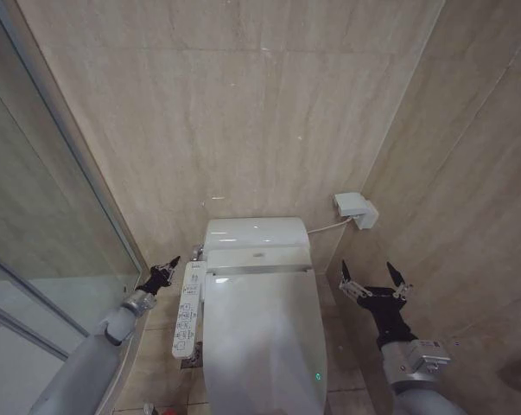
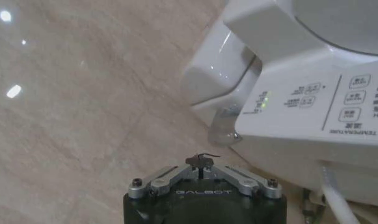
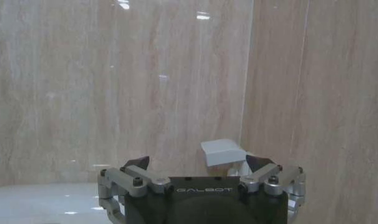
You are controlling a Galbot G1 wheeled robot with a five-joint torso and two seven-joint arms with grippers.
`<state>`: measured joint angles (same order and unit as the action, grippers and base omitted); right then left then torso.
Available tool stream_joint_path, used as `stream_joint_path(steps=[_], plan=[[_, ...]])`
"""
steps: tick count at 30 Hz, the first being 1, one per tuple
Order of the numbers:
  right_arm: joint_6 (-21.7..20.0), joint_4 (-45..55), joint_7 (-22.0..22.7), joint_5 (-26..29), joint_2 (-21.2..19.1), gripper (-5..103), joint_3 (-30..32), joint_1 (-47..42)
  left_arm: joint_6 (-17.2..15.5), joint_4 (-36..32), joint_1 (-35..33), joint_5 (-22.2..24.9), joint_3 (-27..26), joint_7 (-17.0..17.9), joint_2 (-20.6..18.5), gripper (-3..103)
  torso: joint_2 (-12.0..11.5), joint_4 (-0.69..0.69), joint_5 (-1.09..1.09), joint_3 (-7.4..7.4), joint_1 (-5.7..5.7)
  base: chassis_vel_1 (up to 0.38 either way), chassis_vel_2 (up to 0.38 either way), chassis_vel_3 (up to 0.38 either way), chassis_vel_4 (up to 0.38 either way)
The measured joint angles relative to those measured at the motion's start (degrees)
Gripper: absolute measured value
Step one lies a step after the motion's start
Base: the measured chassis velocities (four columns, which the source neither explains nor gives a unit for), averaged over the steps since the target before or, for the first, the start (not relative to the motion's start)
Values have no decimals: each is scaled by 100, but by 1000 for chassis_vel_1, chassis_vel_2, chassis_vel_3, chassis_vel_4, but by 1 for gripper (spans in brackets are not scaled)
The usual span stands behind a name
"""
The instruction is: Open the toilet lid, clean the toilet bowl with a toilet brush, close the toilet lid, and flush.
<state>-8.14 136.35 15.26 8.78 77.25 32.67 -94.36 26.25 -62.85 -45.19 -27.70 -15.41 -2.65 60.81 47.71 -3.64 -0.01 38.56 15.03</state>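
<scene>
a: where's the lid (image 1: 262, 333) relative to the two arms?

b: it lies flat and closed on the bowl, centre of the head view, between them. its long axis runs from the tank (image 1: 255, 233) at the wall toward the robot, hinge at the far end.

a: which gripper is nearer?

b: the left gripper (image 1: 167, 271) hovers beside the far end of the button panel (image 1: 187, 312), near the hinge corner, on the bowl's left. its fingers are pinched together, holding nothing; the left wrist view shows the tips meeting at a point (image 2: 201, 162) with the panel (image 2: 326, 109) and the toilet's rear corner just ahead. the right gripper (image 1: 374, 282) hangs on the other side, apart from the lid edge, fingers spread wide and empty. in its wrist view it (image 3: 198, 163) faces the tiled wall and a small white box (image 3: 222, 151) mounted there, with just the toilet's edge at lower left.

a: so who lifts it?

b: my guess is either could, but the lid has to swing up about the far hinge, so the grip wants the near or side rim. both grippers sit level with the hinge end, so whichever goes must come back along the lid toward the robot first.

a: how does the lid look?

b: glossy white, smooth, long oval, with a small green light near its near right edge. no strap, bowl interior or brush that i can make out from here.
</scene>
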Motion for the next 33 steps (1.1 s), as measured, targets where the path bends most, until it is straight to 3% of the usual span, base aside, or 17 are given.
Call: stream_joint_path(steps=[13, 22, 33], plan=[[0, 0, 0, 0, 0, 100, 0, 0, 213, 321, 372, -341, 283, 57, -309, 0, 0, 0, 1, 0, 0, 0, 0, 0, 0], [0, 0, 0, 0, 0, 100, 0, 0, 371, 775, 950, -463, 773, 129, -282, 0, 0, 0, 1, 0, 0, 0, 0, 0, 0], [0, 0, 0, 0, 0, 100, 0, 0, 377, 784, 1094, -558, 1052, 136, -221, 0, 0, 0, 1, 1, 0, 0, 0, 0, 0]])
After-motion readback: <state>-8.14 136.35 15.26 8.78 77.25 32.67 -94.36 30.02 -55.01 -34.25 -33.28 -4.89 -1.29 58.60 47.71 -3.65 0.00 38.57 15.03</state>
